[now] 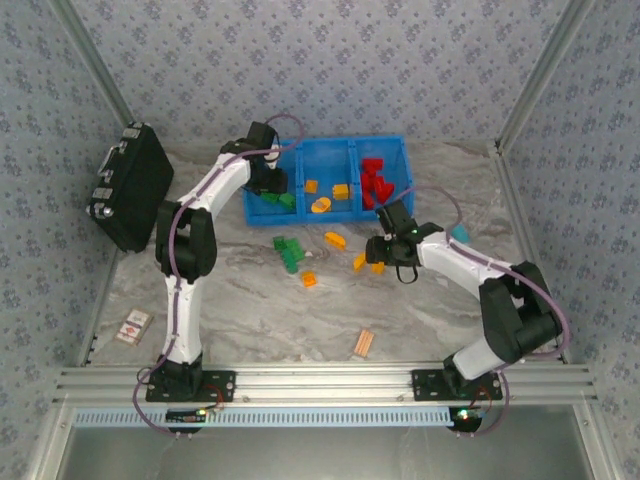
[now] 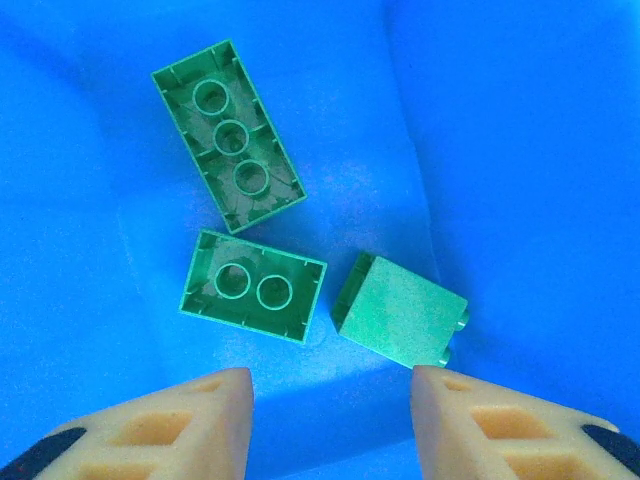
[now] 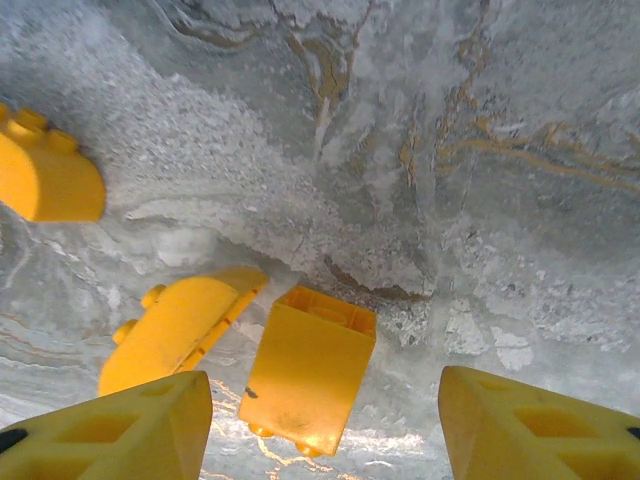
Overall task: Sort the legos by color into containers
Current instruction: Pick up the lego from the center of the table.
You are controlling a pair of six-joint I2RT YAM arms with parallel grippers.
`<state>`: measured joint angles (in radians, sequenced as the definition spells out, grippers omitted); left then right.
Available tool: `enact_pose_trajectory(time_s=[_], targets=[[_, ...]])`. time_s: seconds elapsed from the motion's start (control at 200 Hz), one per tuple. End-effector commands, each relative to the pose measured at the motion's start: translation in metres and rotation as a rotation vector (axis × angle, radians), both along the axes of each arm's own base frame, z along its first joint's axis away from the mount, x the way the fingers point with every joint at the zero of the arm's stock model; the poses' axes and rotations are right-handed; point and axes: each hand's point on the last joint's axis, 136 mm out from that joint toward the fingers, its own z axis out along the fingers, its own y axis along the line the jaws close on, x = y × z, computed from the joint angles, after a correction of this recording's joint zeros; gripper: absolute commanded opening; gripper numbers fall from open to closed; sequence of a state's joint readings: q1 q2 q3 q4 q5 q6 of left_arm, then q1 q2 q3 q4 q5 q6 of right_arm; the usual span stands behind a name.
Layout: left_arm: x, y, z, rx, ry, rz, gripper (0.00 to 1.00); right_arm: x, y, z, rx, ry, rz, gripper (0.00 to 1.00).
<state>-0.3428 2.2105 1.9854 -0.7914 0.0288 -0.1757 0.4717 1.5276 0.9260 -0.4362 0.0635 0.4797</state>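
Marble-patterned table (image 1: 300,315): is carrying the bin, the loose legos and both arms' work.
Blue bin (image 1: 330,142): is sitting at the far side, its three containers holding green on the left, orange-yellow (image 1: 341,191) in the middle and red (image 1: 376,182) on the right.
Left gripper (image 2: 330,400): is hanging over the left container with fingers apart and nothing between them; three green legos (image 2: 250,287) are lying on the floor below it.
Right gripper (image 3: 325,420): is hovering low over the table, fingers spread wide and straddling a yellow brick (image 3: 310,370) lying on its side; nothing is being clamped yet.
Loose legos: green ones (image 1: 288,252) and several orange-yellow ones are waiting on the table just in front of the bin.
Step in hand, as a judgement: the right gripper is lining up a pick. It is going to need a square descent so the pads are meeting the brick's flat sides, while staying clear of the rounded yellow piece (image 3: 175,325) lying just beside it on the left finger's side.
Writing: nothing legible is showing; the bricks are bearing no readable marks.
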Motion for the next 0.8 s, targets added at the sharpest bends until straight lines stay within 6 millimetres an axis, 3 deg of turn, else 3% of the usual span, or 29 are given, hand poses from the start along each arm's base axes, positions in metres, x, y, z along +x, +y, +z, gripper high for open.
enact_pose_trajectory(time_s=[0.0,0.27,0.29,0.515,0.795], targets=[[-0.008,-0.003,0.043,-0.007,-0.065,-0.012,0.46,-0.005,-0.002,-0.016,-0.001,0.045,-0.019,0.63],[-0.022,-0.006,0.083,-0.011,-0.138,-0.030,0.48,-0.003,-0.001,-0.033,-0.012,0.083,-0.014,0.64],[-0.026,-0.004,0.075,-0.002,-0.120,-0.030,0.48,-0.002,-0.001,-0.034,-0.010,0.085,-0.015,0.64],[-0.035,0.002,0.079,0.011,-0.122,-0.029,0.48,-0.006,-0.001,-0.048,-0.009,0.125,-0.009,0.59],[-0.049,0.012,0.080,0.052,-0.113,-0.035,0.49,-0.007,-0.007,-0.056,-0.034,0.143,-0.002,0.40]])
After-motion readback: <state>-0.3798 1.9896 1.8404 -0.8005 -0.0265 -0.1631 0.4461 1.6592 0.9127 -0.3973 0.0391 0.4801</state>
